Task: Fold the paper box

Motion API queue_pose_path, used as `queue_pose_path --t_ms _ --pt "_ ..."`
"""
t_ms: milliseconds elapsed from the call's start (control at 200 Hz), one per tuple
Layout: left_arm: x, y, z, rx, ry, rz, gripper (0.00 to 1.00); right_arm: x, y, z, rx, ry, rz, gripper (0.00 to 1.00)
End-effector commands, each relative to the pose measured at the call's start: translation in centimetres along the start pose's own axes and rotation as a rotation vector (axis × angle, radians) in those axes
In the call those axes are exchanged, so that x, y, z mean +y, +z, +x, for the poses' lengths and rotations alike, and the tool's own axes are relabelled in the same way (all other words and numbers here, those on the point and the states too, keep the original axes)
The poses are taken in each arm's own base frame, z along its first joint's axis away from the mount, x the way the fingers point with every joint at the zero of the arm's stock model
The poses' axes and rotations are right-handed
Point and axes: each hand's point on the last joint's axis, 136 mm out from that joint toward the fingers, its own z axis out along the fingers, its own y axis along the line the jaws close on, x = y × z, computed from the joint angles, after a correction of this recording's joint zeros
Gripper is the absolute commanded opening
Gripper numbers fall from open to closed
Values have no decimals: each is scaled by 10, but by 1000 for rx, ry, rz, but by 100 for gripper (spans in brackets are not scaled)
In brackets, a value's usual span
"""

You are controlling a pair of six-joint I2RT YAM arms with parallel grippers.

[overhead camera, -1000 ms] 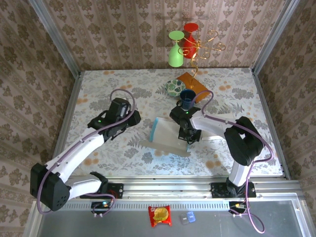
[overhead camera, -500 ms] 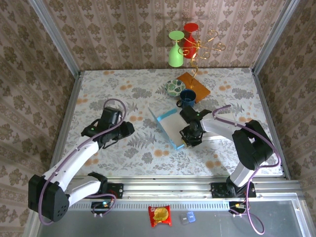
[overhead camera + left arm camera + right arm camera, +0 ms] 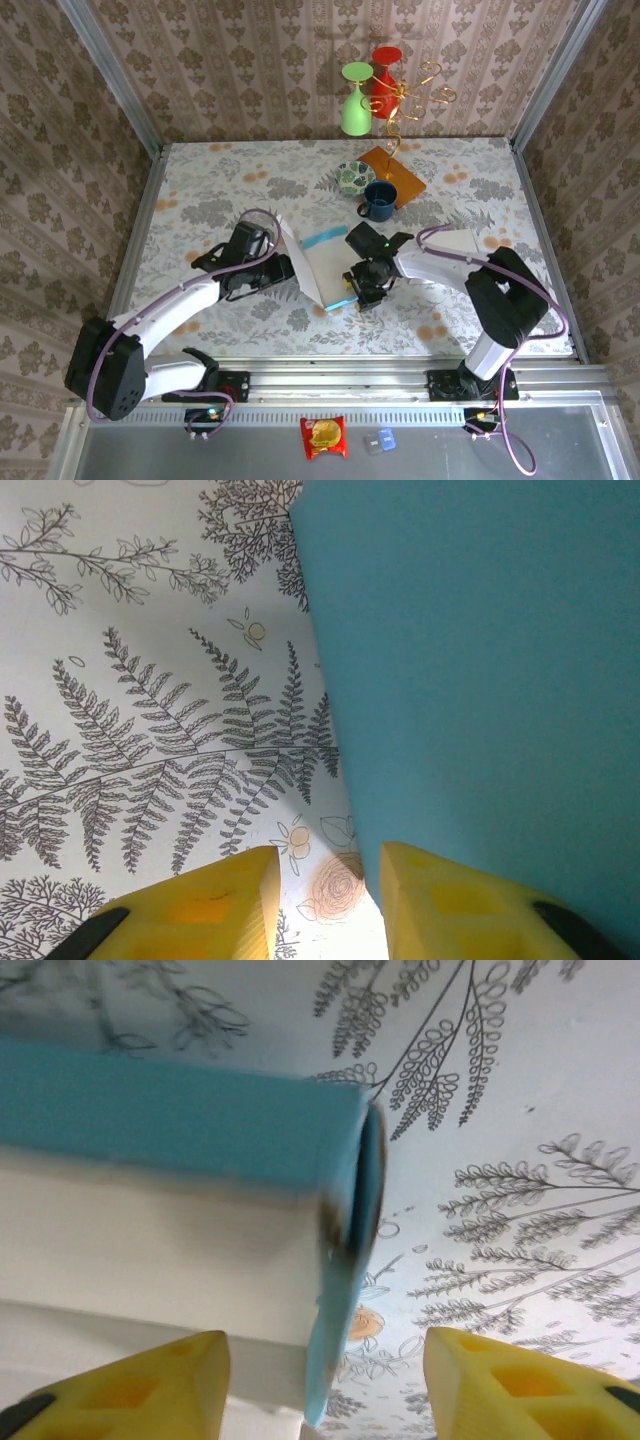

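1. The paper box (image 3: 322, 268) lies about mid-worktop, a touch nearer the near edge. Its white inside faces up and a blue strip runs along its far end.
2. The left gripper (image 3: 285, 272) is right at the box's left side. In its wrist view (image 3: 325, 855) the yellow fingers (image 3: 190, 905) stand a little apart. The fern-print worktop (image 3: 150, 730) shows through the gap, with nothing pinched.
3. There the box's blue outer face (image 3: 480, 660) sits just beside the right-hand finger, and its edge runs down to that finger's inner side. Whether they touch, I cannot tell.
4. The right gripper (image 3: 350, 292) is at the box's near right corner, jaws spread wide.
5. In the right wrist view (image 3: 325, 1340), a blue flap edge of the box (image 3: 340, 1260) hangs between the two fingers (image 3: 530, 1385). It is clear of both, a loose straddle and no grip.
6. Toward the far edge, right of centre, a blue mug (image 3: 380, 198) stands close to a patterned saucer (image 3: 350, 178) and an orange mat (image 3: 405, 178).
7. A gold wire stand (image 3: 415, 95) rises from that mat, carrying a green glass (image 3: 355, 105) and a red glass (image 3: 385, 65).
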Motion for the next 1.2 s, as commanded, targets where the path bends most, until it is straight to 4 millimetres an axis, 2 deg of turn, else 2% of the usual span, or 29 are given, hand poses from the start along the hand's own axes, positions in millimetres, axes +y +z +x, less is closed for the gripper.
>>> queue_pose_path --t_ms 0,135,225,340,415,465,840,1070,1195 --pt "-20 -6 -12 -26 23 41 33 9 -44 -6 -88 -184 -55 59" --pt "-20 -6 -13 -27 25 36 33 36 -78 -14 -150 -497 -191 59" --pt "-22 -6 -16 -30 24 37 33 49 -93 -34 -225 -748 -203 61" --pt "-24 -7 -18 -30 26 32 33 49 -92 -65 -274 -948 -130 61" --pt "-24 -7 -17 -22 28 28 33 51 -85 -73 -257 -1023 -119 60" --pt "-23 -5 -17 -18 26 27 33 54 -78 -72 -229 -1065 -124 60" --pt "-14 4 -14 2 -11 1 33 64 -16 -63 -87 -1040 -129 57" --pt "1 10 -23 0 -88 8 32 62 2 -41 -31 -978 -164 52" --pt "1 11 -35 2 -101 29 32 55 1 -30 -43 -920 -188 50"
